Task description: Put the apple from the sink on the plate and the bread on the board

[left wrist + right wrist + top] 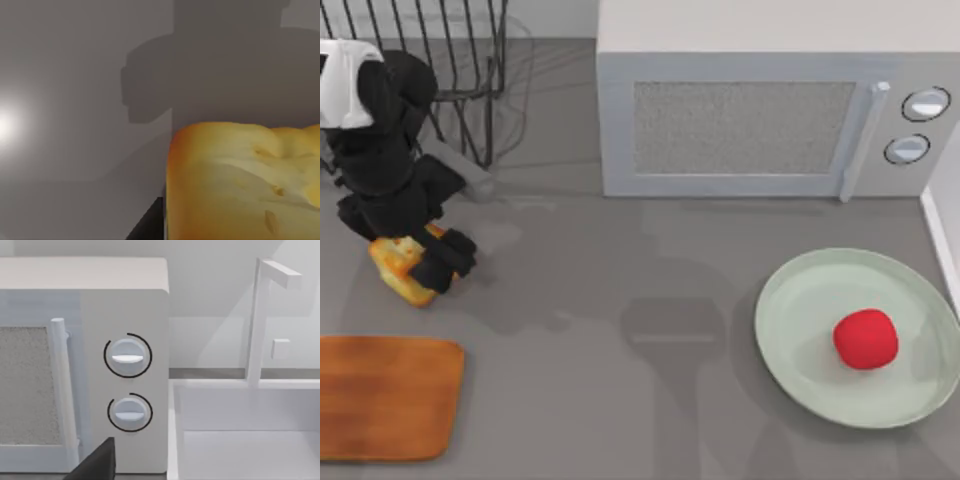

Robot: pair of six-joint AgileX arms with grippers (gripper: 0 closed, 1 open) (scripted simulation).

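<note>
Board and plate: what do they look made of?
Board: looks like wood, matte orange-brown, with grain streaks along its length and rounded corners. Plate: probably glazed ceramic, maybe plastic; pale green, smooth, soft sheen on its shallow raised rim. The apple lies on it.

Bread (402, 267) half hidden under left arm

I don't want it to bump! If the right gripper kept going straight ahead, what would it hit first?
Probably the microwave, near its two knobs. The right wrist view faces that front squarely, with the sink beside it. How far off it stands is hard to judge.
</note>
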